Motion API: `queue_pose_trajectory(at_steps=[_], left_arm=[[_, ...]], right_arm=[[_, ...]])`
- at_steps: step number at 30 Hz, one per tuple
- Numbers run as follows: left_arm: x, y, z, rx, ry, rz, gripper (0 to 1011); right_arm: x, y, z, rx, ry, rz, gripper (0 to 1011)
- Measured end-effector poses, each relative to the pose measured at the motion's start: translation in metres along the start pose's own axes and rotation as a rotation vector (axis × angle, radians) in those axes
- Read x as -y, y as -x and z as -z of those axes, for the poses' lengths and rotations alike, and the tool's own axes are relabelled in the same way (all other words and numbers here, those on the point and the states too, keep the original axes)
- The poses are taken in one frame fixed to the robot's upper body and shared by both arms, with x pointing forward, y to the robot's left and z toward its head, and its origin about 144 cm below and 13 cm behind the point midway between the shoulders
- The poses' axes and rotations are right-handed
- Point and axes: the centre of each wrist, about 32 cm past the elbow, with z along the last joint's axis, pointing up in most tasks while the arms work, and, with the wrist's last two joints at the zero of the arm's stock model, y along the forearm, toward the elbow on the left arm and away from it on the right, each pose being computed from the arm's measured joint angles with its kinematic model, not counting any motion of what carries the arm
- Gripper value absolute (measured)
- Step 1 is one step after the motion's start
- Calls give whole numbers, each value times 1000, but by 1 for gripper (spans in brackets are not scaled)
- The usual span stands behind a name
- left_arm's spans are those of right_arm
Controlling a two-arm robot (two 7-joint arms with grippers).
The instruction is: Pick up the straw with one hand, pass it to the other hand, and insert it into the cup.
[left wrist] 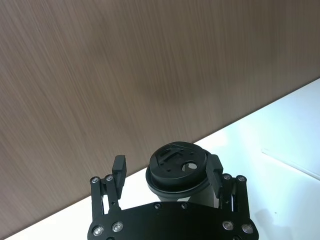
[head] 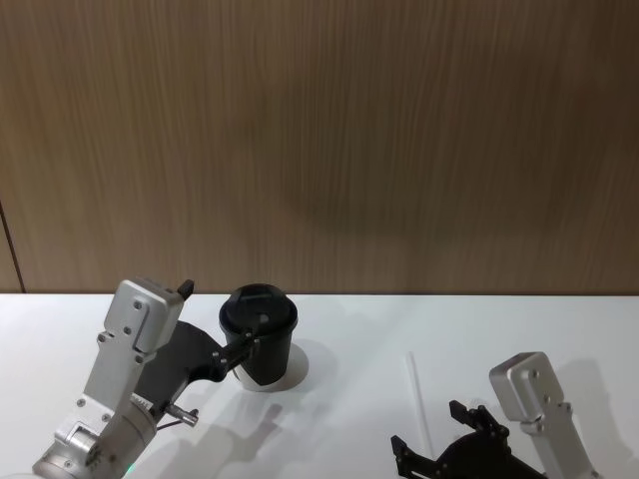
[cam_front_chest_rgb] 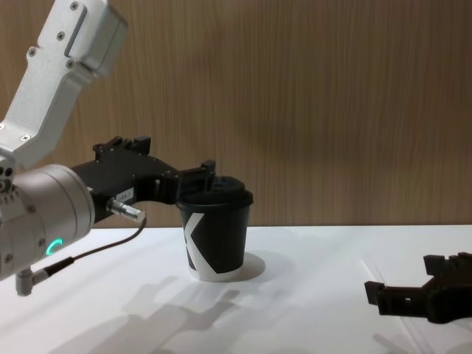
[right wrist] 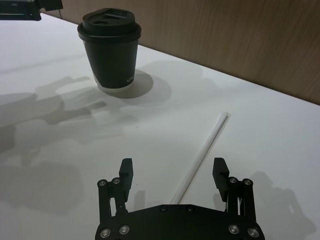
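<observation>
The black cup [head: 262,339] with its domed lid stands on the white table [head: 349,419], its white K facing the chest view [cam_front_chest_rgb: 215,237]. My left gripper [head: 248,349] is open, one finger on each side of the lid [left wrist: 178,165], nothing clamped. The white straw [head: 417,399] lies flat on the table to the right of the cup. My right gripper [head: 431,431] hovers low over the straw's near end, open. In the right wrist view the straw [right wrist: 202,150] runs out from between the fingers [right wrist: 126,172].
A wood-panelled wall [head: 319,140] closes the table's far edge just behind the cup. A dark cable with a metal plug [cam_front_chest_rgb: 125,211] hangs from my left wrist. Bare white table lies between the cup and the straw.
</observation>
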Motion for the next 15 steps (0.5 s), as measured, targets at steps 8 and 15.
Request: queue_pose_trajectory(at_steps=[8, 15], left_arm=[[0, 0, 0, 0, 0, 0, 1003], [0, 0, 0, 0, 0, 0, 1003]], right_arm=[[-2, 0, 0, 7, 18, 1, 1001], [-3, 1, 2, 21, 33, -6, 1001]])
